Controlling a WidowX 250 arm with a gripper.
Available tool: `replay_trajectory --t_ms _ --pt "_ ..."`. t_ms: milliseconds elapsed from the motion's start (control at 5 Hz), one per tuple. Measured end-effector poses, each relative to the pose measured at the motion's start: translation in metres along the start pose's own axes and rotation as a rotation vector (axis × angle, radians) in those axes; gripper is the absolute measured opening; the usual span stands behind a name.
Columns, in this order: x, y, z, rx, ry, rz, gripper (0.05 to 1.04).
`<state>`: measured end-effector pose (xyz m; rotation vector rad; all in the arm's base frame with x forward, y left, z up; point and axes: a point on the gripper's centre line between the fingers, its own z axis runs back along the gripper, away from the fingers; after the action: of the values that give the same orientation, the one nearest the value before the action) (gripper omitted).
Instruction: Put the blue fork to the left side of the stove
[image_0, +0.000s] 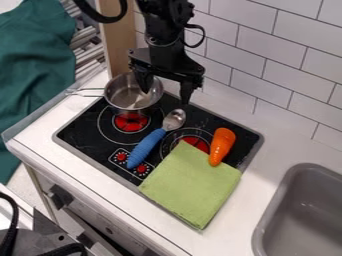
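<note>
Jaws: parted, nothing between them, pointing down from your black gripper (165, 94). Position: above the stove (87, 125), toward 12 o'clock as you read the dial from the stove's middle; one jaw is over the pot, the other just right of it.

Item one, the task's piece: a blue-handled spoon (145, 147), its metal head rounded like a spoon's, not a fork's. You find it lying aslant across the stove's middle, head toward 1 o'clock, handle end toward 7, near the printed red controls (121, 156).

Item two: one metal pot (127, 106), on the stove at 11 o'clock, its handle aimed at 9.

Item three: one orange toy vegetable (222, 142), at 3 o'clock, broad end uppermost in your view, narrow end by the cloth; whether they touch, you cannot tell.

Item four: one light green cloth (190, 187), laid flat at 5 o'clock, overhanging the stove's edge onto the white table (247, 190).

Item five: one grey sink (270, 215), set into the table at 4 o'clock.

Item six: dark green fabric (33, 65), off at 10 o'clock.
</note>
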<state>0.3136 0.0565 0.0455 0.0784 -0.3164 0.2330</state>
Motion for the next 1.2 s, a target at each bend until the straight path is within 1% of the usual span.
replay_trajectory --t_ms 200,400,600,800,1000,1200 --pt "-0.008 0.0 -0.008 0.0 0.033 0.001 1.008" --pt "-0.03 0.016 -0.018 -0.01 0.067 0.057 1.008" --pt "-0.047 0.036 -0.025 -0.002 0.088 0.126 1.008" --pt "-0.057 0.047 -0.03 0.005 0.106 0.162 1.008" --pt "-0.071 0.052 -0.047 0.0 0.18 0.167 1.008" --pt "-0.072 0.052 -0.047 -0.003 0.187 0.15 1.008"
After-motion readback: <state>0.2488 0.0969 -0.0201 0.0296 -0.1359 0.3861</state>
